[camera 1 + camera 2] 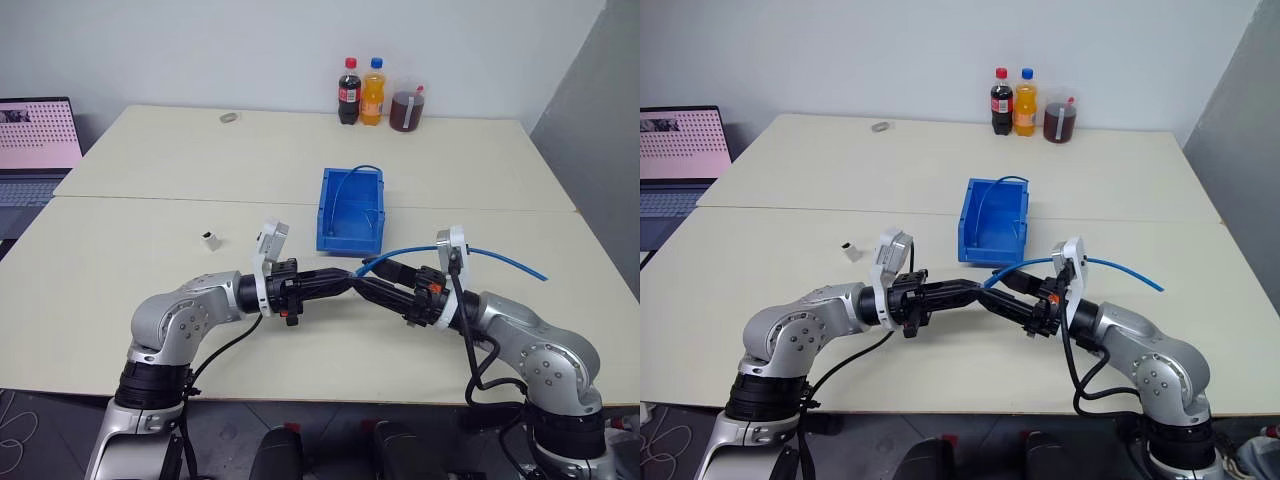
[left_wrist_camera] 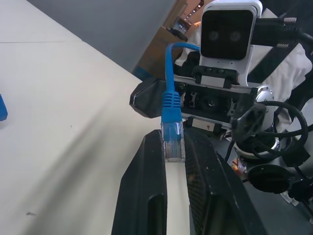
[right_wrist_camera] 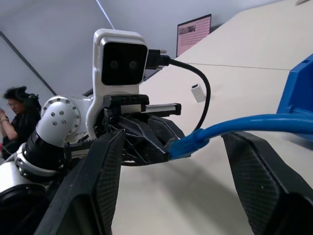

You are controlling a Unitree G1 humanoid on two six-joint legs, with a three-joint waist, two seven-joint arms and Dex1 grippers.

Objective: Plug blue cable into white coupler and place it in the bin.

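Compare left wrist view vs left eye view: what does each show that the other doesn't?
Left wrist view: the left gripper shut on the blue cable's clear plug, close up.

Left eye view: the white coupler lying apart on the table, the bin with a second blue cable in it, three bottles at the far edge, a laptop.

Both: the blue cable, the right gripper open, the table.
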